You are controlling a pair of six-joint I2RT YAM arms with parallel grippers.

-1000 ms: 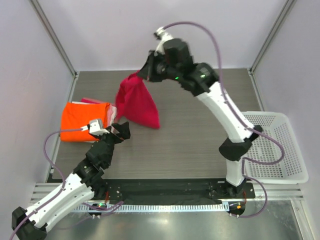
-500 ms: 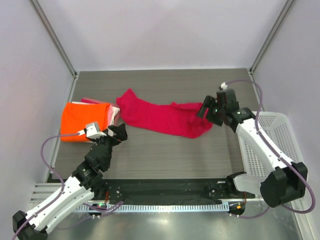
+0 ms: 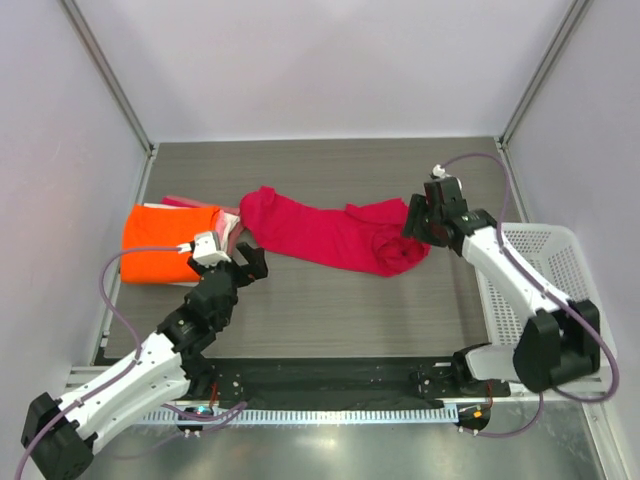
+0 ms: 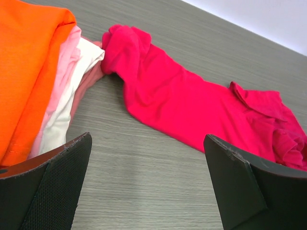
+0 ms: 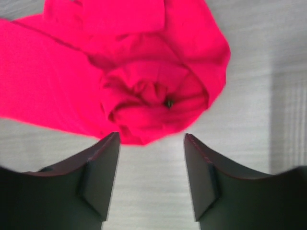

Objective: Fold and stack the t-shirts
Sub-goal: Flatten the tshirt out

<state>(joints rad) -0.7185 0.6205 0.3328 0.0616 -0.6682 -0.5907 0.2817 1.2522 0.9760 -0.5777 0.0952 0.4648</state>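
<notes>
Crimson t-shirt (image 3: 330, 235) lies bunched just beyond the right tool (image 5: 151, 136), spread empty.

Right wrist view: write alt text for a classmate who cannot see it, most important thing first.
A crumpled red shirt lies on a grey wood-grain table, its cloth bunched into a twisted knot near the middle. The right gripper is open and empty, its two black fingers at the bottom of the picture pointing toward the shirt.

A white lattice basket (image 3: 582, 262) sits at the grey table's (image 3: 330, 312) right edge.
</notes>
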